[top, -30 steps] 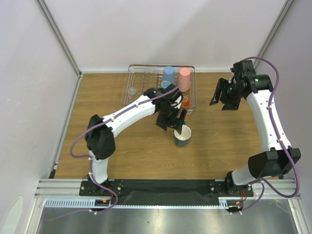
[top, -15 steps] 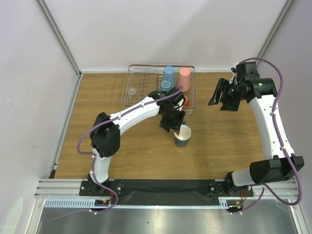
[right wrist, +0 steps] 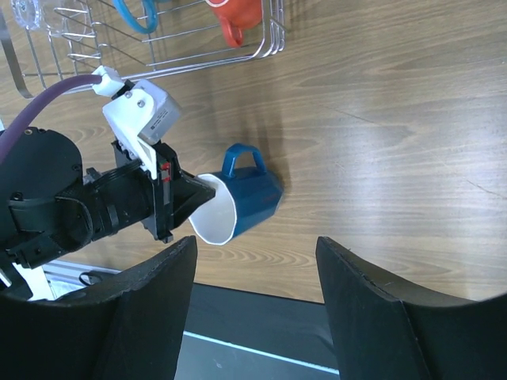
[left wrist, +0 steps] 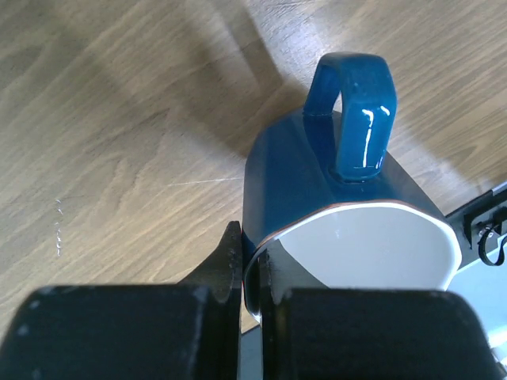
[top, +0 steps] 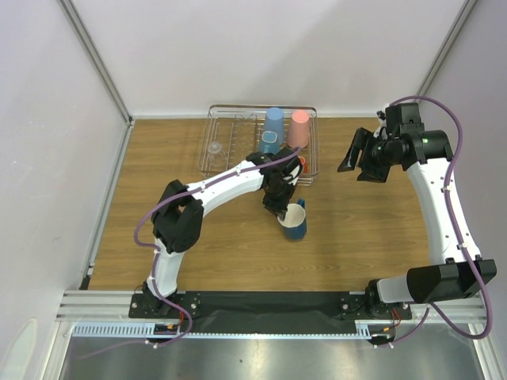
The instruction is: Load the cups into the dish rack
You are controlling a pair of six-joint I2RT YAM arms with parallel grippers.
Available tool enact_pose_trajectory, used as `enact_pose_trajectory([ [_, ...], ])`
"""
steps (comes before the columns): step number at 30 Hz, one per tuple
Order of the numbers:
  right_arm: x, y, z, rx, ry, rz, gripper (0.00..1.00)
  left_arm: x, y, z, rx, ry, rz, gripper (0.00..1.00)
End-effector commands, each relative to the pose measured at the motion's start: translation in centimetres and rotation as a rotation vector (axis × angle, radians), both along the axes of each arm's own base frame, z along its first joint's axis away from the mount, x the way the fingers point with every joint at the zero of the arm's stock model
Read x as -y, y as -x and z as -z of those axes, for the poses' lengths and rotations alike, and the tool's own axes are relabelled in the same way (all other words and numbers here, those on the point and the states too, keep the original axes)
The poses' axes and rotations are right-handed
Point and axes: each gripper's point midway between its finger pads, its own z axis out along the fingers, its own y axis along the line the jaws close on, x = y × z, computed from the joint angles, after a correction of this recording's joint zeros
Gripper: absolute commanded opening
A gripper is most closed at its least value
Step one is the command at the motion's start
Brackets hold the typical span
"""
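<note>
Nearest: one dark blue mug (top: 295,222), upright on wood table (top: 174,158), handle toward the rack. Rim pinched tight by left gripper (left wrist: 249,265), one finger inside, one outside. Farther back: one dish rack (top: 261,108) holding at least five: one orange cup (top: 299,165), one clear glass (top: 215,147), one light blue tumbler (top: 272,127), one pink tumbler (top: 299,127), one light blue mug. Off right of rack: right gripper (top: 360,158), jaws wide, empty.

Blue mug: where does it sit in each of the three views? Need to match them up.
Top external: mug at centre, upright, just below the rack.
Left wrist: mug fills the centre-right, handle at the top.
Right wrist: mug at centre, below the rack, mouth facing left.
Shared landmark: the left gripper pinching the mug's white-lined rim.
</note>
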Motion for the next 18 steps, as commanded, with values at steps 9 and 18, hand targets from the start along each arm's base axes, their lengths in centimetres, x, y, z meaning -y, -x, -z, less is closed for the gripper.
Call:
enact_pose_trajectory([
  [9, -3.1, -2.0, -4.0, 0.109, -0.129, -0.090, 0.78, -0.7, -2.2, -16.9, 0.141, 0.388, -0.073, 0.00],
  [18, -10.0, -5.0, -13.1, 0.355, -0.566, -0.328, 1.00, -6.0, -3.0, -33.2, 0.286, 0.881, -0.181, 0.00],
])
